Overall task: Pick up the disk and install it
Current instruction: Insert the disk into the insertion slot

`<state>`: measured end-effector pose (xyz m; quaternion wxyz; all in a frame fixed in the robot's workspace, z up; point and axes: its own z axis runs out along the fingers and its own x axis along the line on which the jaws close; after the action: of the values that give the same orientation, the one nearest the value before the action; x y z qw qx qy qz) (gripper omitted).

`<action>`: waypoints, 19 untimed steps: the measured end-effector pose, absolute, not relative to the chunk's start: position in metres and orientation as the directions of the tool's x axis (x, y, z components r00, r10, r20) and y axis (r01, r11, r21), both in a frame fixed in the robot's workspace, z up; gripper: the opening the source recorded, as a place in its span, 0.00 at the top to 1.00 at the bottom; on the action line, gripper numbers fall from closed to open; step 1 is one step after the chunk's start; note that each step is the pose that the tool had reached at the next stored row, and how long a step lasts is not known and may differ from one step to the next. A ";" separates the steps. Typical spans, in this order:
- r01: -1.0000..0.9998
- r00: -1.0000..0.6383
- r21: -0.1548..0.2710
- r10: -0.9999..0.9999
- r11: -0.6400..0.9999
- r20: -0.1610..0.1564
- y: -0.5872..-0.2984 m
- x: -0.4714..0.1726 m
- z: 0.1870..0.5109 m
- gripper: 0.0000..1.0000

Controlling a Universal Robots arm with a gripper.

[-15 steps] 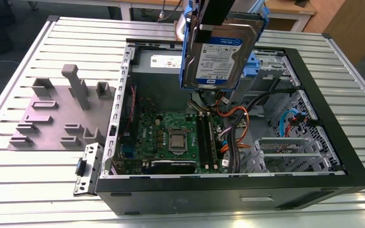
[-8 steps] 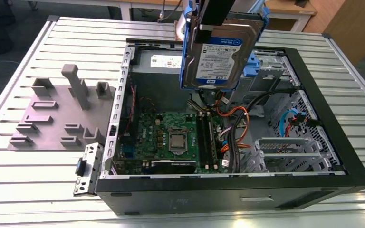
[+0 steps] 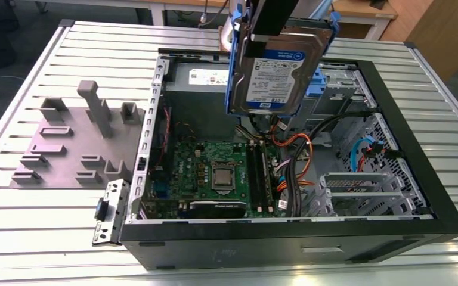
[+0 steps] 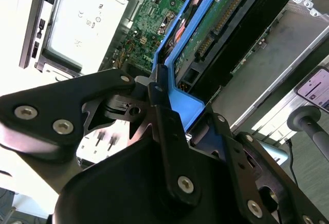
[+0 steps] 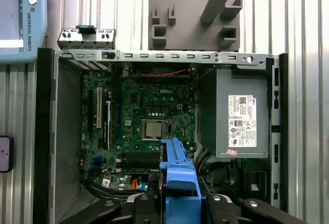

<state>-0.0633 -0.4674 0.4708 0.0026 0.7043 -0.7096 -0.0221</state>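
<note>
Exterior view. The disk (image 3: 275, 74) hangs in the air over the open computer case (image 3: 293, 229), at the side of the case farthest from the camera. Its upper end is held by the black gripper (image 3: 273, 18).
- Look: silver-grey metal body, white-and-blue label, blue plastic bracket along its long edge on the exterior view's left and showing again at its upper corner on the right.
- Pose: long axis close to upright, leaning a little. The label face is turned toward the camera, and the lower short edge points down into the case, above the orange cables (image 3: 294, 143).
- Also in the case: green motherboard (image 3: 213, 173) and grey power supply (image 3: 205, 77).
- A grey fixture plate (image 3: 70, 143) lies on the slatted table (image 3: 22, 238), beside the case on the exterior view's left.

Second wrist view. The gripper (image 4: 180, 108) is seen close up, its jaws clamped on the blue bracket at the end of the disk (image 4: 205, 34). The disk's long axis runs away from the camera. Its green circuit-board face is visible, with the motherboard beyond it.

First wrist view. This view looks straight down into the case. The disk (image 5: 177, 167) is seen end-on, showing its blue bracket. A black gripper (image 5: 177, 203) finger sits on either side of the bracket. The motherboard and the power supply with its white sticker lie below, and the fixture plate lies past the case wall.
</note>
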 end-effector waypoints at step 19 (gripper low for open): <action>-0.999 -0.008 0.035 -1.000 0.007 -0.027 -0.521 -0.063 0.467 0.64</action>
<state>-0.0629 -0.5215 0.4674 0.0026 0.7043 -0.7095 -0.0221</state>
